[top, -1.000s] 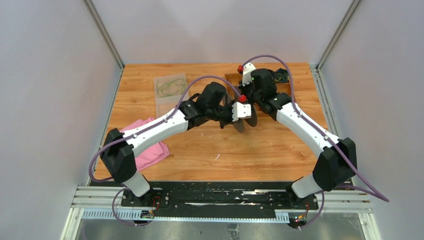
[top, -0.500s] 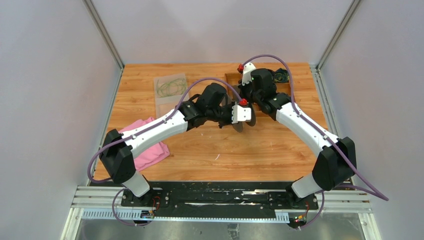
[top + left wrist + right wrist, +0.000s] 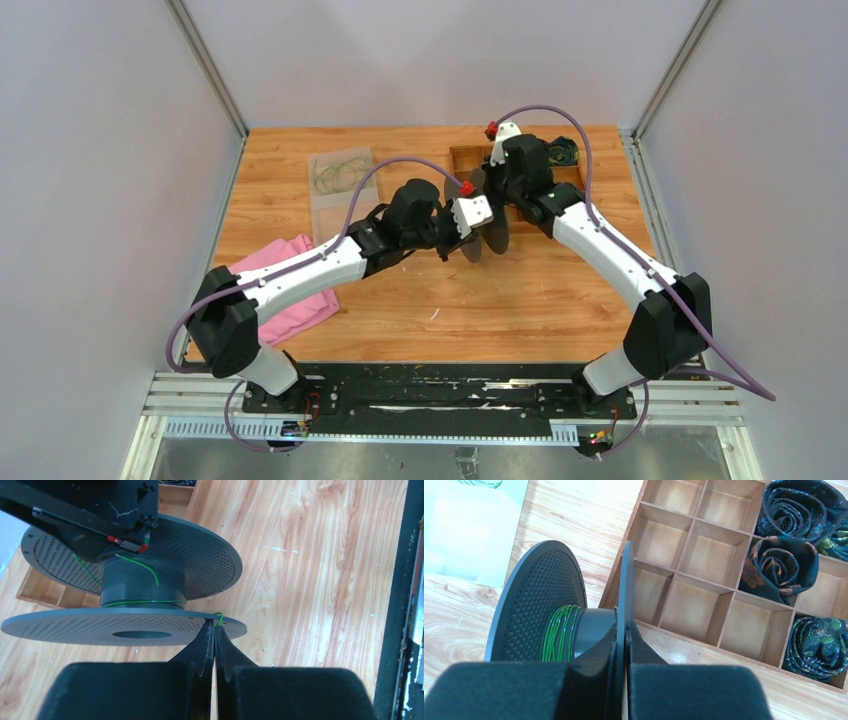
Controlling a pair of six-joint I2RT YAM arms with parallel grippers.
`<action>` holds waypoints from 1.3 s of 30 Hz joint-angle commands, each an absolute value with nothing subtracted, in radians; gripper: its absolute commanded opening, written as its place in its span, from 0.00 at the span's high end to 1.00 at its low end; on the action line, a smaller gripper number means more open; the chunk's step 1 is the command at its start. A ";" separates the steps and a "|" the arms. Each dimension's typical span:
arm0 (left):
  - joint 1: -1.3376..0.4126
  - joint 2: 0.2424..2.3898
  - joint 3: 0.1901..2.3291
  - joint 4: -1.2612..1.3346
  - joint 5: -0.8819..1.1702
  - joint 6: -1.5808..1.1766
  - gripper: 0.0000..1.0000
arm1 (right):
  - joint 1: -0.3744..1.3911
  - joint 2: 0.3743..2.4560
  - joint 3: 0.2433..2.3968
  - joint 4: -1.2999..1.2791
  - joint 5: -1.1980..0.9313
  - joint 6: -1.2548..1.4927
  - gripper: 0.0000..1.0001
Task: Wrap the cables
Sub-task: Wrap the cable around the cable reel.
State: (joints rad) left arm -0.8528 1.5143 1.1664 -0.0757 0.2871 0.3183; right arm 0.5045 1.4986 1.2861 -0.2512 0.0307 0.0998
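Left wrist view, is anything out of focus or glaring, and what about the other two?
Left wrist: spool sharp, left gripper soft near the lens. Right wrist: plastic bag washed out pale, rolled ties crisp. Top: even light, faint shadows.

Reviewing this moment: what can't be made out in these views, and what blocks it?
- Left wrist view: the cable end vanishes between the shut left hand's pads.
- Right wrist view: the left hand and the cable end fall outside the frame; the tray is cut off at the right edge.
- Top view: the left hand and right arm cover most of the spool; the green coils in the bag are too small to count.
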 commanded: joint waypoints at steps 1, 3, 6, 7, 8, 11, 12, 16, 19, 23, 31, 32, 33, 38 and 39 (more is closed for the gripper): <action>-0.833 1.540 1.176 0.008 0.161 0.205 1.00 | 0.507 1.499 1.326 -0.322 -0.015 0.164 0.99; -0.833 1.547 1.183 0.003 0.146 0.184 1.00 | 0.507 1.495 1.323 -0.322 -0.014 0.164 0.99; -0.833 1.544 1.192 -0.004 0.146 0.176 1.00 | 0.508 1.489 1.316 -0.318 -0.008 0.152 0.99; -0.833 1.542 1.201 -0.014 0.151 0.177 1.00 | 0.507 1.487 1.311 -0.315 -0.002 0.147 0.99; -0.833 1.541 1.215 -0.029 0.158 0.178 1.00 | 0.507 1.486 1.306 -0.311 0.008 0.139 0.99; -0.833 1.542 1.264 -0.099 0.188 0.184 1.00 | 0.509 1.489 1.301 -0.308 0.054 0.112 0.99; -0.832 1.542 1.282 -0.122 0.197 0.177 1.00 | 0.510 1.489 1.300 -0.308 0.073 0.105 0.99; -0.819 1.540 1.329 -0.162 0.275 0.102 1.00 | 0.513 1.492 1.295 -0.301 0.137 0.075 0.99; -0.811 1.549 1.354 -0.187 0.346 0.041 1.00 | 0.522 1.489 1.290 -0.291 0.163 0.055 0.99; -0.788 1.568 1.386 -0.216 0.418 -0.014 1.00 | 0.549 1.473 1.272 -0.272 0.202 -0.001 0.99; -0.744 1.644 1.433 -0.282 0.546 -0.098 1.00 | 0.584 1.433 1.238 -0.232 0.229 -0.083 0.99; -0.744 1.641 1.423 -0.278 0.544 -0.095 1.00 | 0.584 1.428 1.237 -0.231 0.223 -0.086 0.99; -0.744 1.639 1.408 -0.266 0.538 -0.093 1.00 | 0.584 1.422 1.235 -0.232 0.216 -0.089 0.99; -0.740 1.611 1.345 -0.205 0.521 -0.087 0.95 | 0.584 1.411 1.234 -0.235 0.205 -0.090 0.99; -0.740 1.604 1.336 -0.196 0.524 -0.086 0.92 | 0.583 1.410 1.234 -0.234 0.205 -0.091 0.99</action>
State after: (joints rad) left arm -0.7620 1.6394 1.3705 -0.2680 0.5415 -0.0887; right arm 0.5674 1.4574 1.2442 -0.2398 0.2035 -0.0517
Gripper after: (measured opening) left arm 0.049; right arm 0.028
